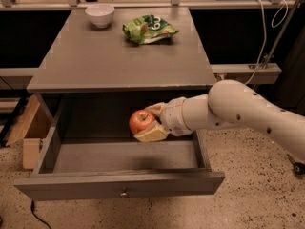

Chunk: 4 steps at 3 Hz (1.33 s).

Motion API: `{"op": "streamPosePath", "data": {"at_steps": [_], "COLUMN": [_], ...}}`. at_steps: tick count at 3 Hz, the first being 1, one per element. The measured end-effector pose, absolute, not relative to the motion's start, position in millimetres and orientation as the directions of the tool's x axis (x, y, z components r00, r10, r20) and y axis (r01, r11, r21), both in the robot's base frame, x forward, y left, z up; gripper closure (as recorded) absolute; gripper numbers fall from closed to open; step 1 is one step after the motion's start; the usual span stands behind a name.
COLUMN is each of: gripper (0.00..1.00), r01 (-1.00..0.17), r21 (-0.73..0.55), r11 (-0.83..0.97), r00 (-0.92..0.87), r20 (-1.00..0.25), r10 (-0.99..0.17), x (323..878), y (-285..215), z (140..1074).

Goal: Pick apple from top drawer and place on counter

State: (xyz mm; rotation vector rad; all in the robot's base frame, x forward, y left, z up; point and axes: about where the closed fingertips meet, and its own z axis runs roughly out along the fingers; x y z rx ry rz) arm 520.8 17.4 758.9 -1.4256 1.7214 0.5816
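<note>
The red apple (141,121) with yellowish patches is held between the tan fingers (150,133) of my gripper (148,122). The gripper reaches in from the right and holds the apple above the open top drawer (119,185), below the front edge of the counter (119,56). The drawer is pulled out, with a small round knob on its front panel, and its floor is bare. My white arm (243,111) stretches off to the right.
A white bowl (99,15) stands at the counter's back left and a green snack bag (148,28) lies at the back middle. A wooden box (29,132) sits on the floor at the left. A cable hangs at the right.
</note>
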Motion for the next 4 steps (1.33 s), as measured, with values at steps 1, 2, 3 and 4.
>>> {"op": "streamPosePath", "data": {"at_steps": [1,2,3,4], "gripper": [1.0,1.0,1.0,1.0], "r01": [-0.948,-0.929,-0.911,-0.902], "r21": [-0.18,-0.25,-0.288,-0.246], "r11": [0.263,0.274,0.297,0.355], "r00": [-0.019,0.012,0.009,-0.066], "r20": [-0.792,-0.759,-0.731,-0.734], "r10": [-0.61,-0.651,-0.682,-0.676], "x": [521,526,543,600], "y": [11,-8,-21,-27], "z": [782,836,884,906]}}
